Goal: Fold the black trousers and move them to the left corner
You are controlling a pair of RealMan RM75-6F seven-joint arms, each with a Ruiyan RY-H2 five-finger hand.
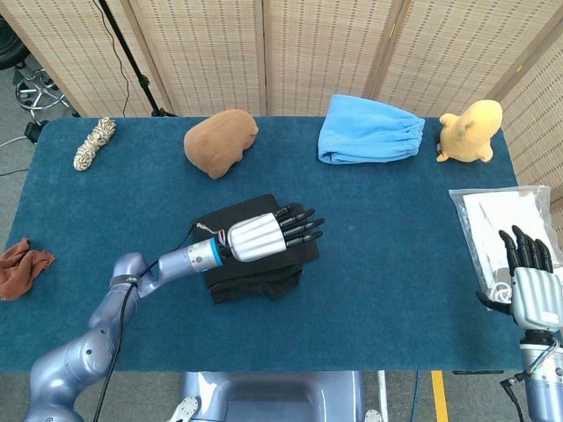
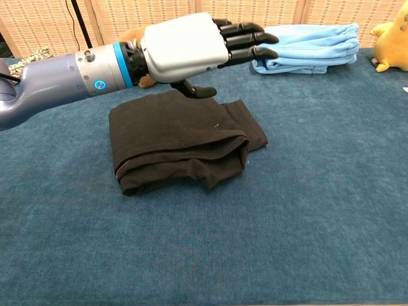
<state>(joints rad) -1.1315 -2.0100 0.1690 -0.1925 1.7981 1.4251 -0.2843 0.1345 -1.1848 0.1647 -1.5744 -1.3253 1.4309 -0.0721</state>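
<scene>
The black trousers (image 2: pixel 178 150) are lying folded into a compact bundle near the middle of the counter (image 1: pixel 396 264), not yet at the left corner. The left hand (image 2: pixel 191 48) is hovering flat just above them, fingers (image 2: pixel 245 37) extended and holding nothing, having let go of the fold and now moving away. The right hand (image 1: pixel 530 280) is waiting at the counter's right edge beside a plastic bag (image 1: pixel 493 220), fingers straight and seemingly empty.

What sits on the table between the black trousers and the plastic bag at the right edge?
Nothing: in the head view only bare blue table separates the black trousers from the plastic bag.
</scene>
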